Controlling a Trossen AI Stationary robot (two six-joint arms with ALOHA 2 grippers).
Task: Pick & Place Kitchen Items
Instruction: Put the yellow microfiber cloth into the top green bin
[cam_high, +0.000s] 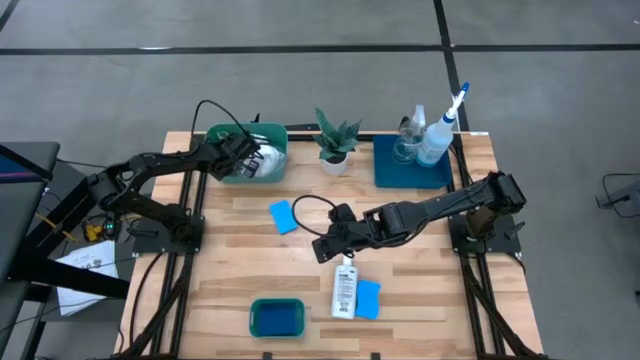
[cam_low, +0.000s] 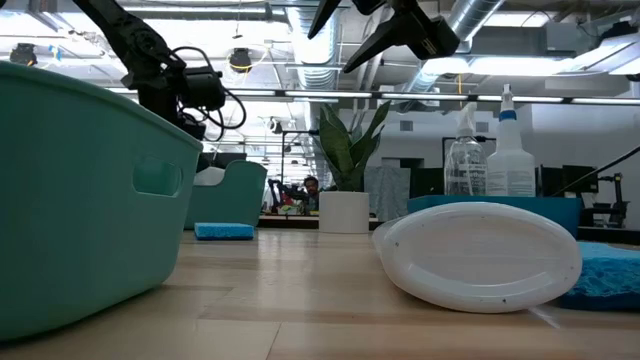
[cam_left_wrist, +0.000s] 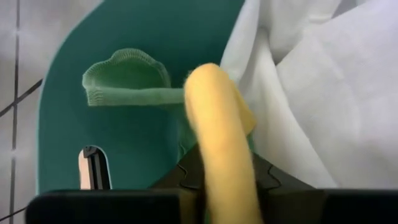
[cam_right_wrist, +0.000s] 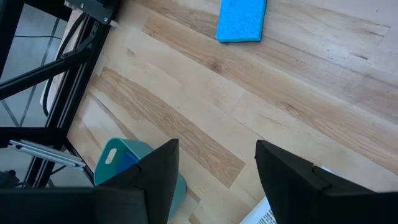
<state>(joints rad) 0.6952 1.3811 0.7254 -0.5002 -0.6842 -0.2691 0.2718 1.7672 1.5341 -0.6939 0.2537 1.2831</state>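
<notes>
left gripper (cam_high: 243, 152) | closed on yellow cloth (cam_left_wrist: 217, 124), held over green tub (cam_high: 222, 170) at tabletop's far-left corner | right gripper (cam_high: 332, 247) | open, empty, above small white bottle (cam_high: 344, 288)

Robotics lab, exposed ceiling ducts (cam_low: 470, 20), desks

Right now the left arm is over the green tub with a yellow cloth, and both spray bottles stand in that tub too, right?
Not quite. The spray bottles stand on the blue tray, as the high view shows. The left gripper is indeed over the green tub with the yellow cloth.
</notes>
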